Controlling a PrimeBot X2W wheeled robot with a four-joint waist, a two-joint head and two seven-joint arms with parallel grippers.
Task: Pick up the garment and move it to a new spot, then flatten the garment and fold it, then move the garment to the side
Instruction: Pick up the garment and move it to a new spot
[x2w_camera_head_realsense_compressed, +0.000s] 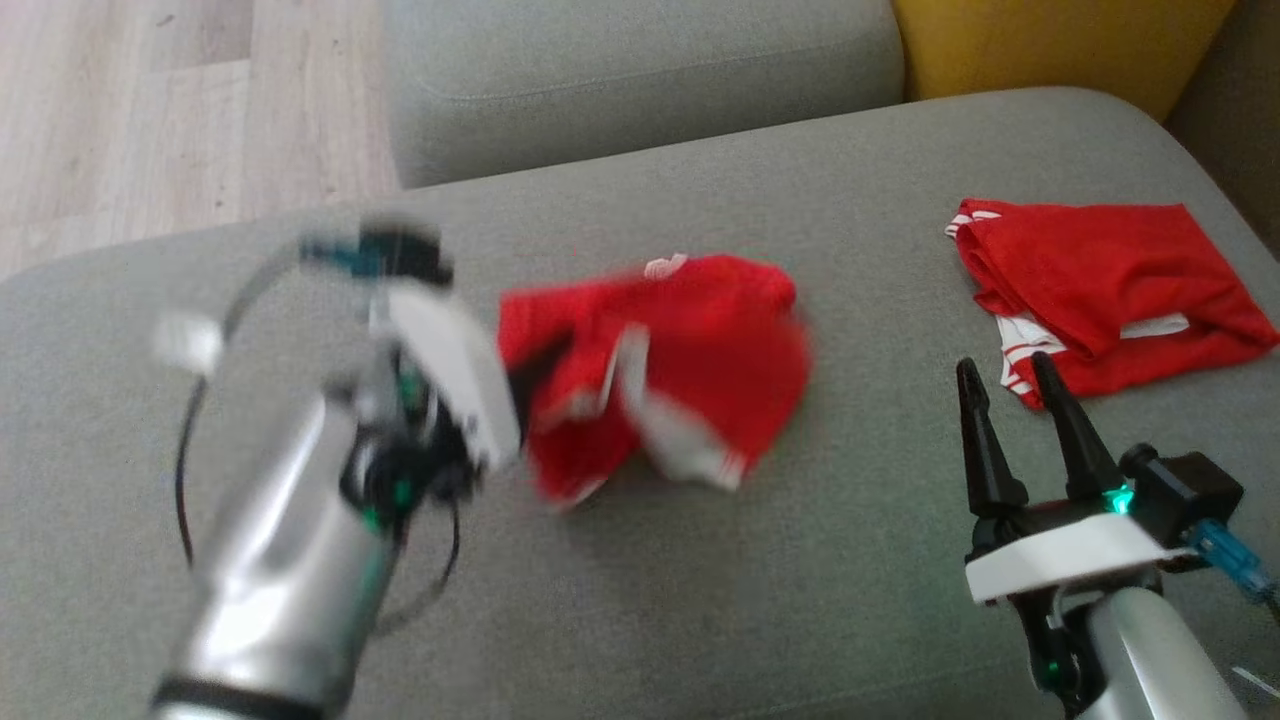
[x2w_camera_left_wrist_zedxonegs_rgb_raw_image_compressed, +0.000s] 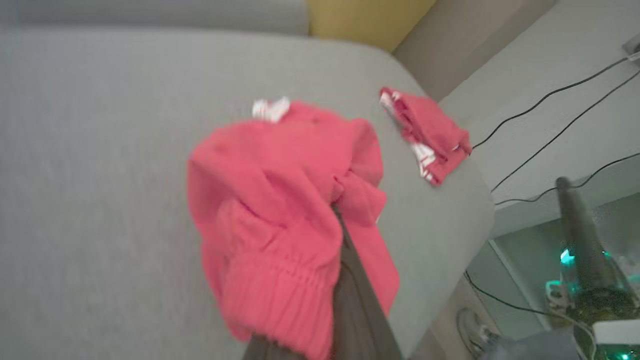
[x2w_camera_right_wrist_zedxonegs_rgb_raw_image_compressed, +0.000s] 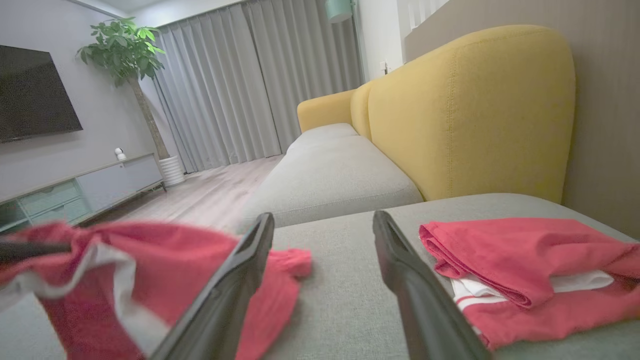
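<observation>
The garment (x2w_camera_head_realsense_compressed: 680, 370) is red with white trim, crumpled and blurred, bunched over the middle of the grey sofa seat (x2w_camera_head_realsense_compressed: 700, 580). My left gripper (x2w_camera_head_realsense_compressed: 538, 368) is shut on its left edge; in the left wrist view the cloth (x2w_camera_left_wrist_zedxonegs_rgb_raw_image_compressed: 270, 200) drapes over the closed fingers (x2w_camera_left_wrist_zedxonegs_rgb_raw_image_compressed: 350, 280). From the right wrist, the same garment (x2w_camera_right_wrist_zedxonegs_rgb_raw_image_compressed: 150, 270) hangs at lower left. My right gripper (x2w_camera_head_realsense_compressed: 1005, 368) stands open and empty at the lower right, its fingers (x2w_camera_right_wrist_zedxonegs_rgb_raw_image_compressed: 240, 280) spread above the seat.
A second red garment (x2w_camera_head_realsense_compressed: 1110, 290) lies folded at the seat's right end, just beyond the right fingertips. A yellow backrest (x2w_camera_right_wrist_zedxonegs_rgb_raw_image_compressed: 470, 110) rises behind it. Wood floor (x2w_camera_head_realsense_compressed: 150, 120) lies past the sofa's left edge. Black cables (x2w_camera_left_wrist_zedxonegs_rgb_raw_image_compressed: 550, 130) run on the floor beside the sofa.
</observation>
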